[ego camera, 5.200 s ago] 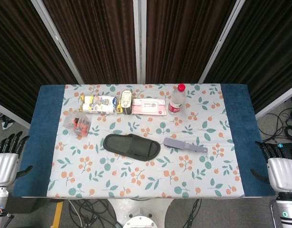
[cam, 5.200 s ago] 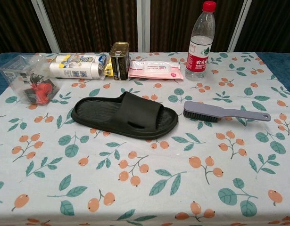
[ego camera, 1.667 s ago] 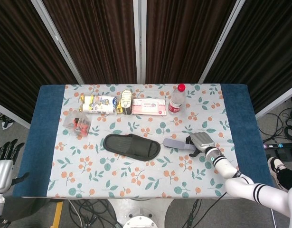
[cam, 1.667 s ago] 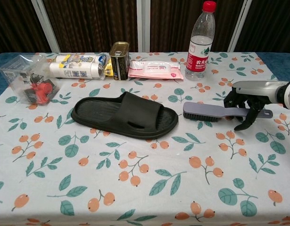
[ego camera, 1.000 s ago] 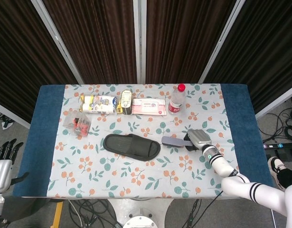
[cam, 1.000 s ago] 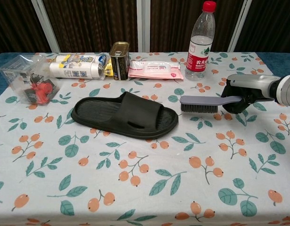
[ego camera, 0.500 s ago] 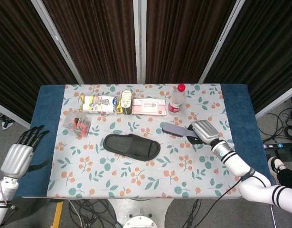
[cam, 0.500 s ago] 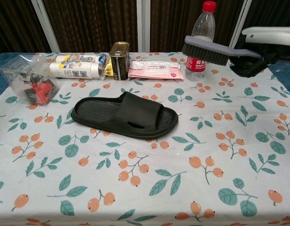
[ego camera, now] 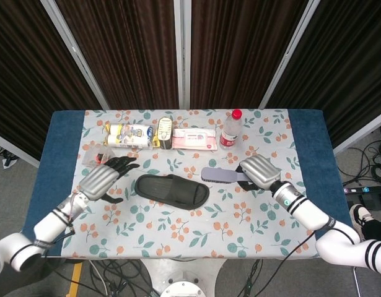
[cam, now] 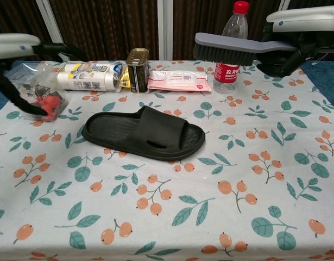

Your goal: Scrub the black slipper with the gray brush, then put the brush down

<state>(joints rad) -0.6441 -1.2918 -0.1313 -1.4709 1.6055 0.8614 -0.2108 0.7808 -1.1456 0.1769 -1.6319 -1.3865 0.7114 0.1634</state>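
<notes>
Holding the gray brush [cam: 240, 48] by its handle in my right hand [cam: 297, 41], I have it lifted clear of the worktop [ego camera: 60, 179], bristles pointing down and its head reaching toward the middle. In the head view the brush [ego camera: 221, 176] hangs just off the toe end of the black slipper [ego camera: 172, 190], apart from it. The brush is a long flat gray piece with a dark strip of bristles under the head; my fingers cover the rear of the handle, so that end is hidden.

The slipper [cam: 144, 134] lies flat near the middle of the worktop, sole down, matte black, with a ribbed footbed and a wide strap over the toe end, which points toward the right edge.

My left hand [ego camera: 103, 178] is over the left part of the worktop, beside the slipper's heel, fingers spread and holding nothing. In the chest view that hand [cam: 23, 51] is blurred and partly cut off by the left edge of the frame, and it overlaps the clear plastic box [cam: 33, 89] with red bits inside, so I cannot make out whether it touches it.

Along the far edge stand a water bottle [cam: 230, 48], a tin can [cam: 137, 70], a pack of wet wipes [cam: 178, 80] and a white labelled tube [cam: 88, 80].
</notes>
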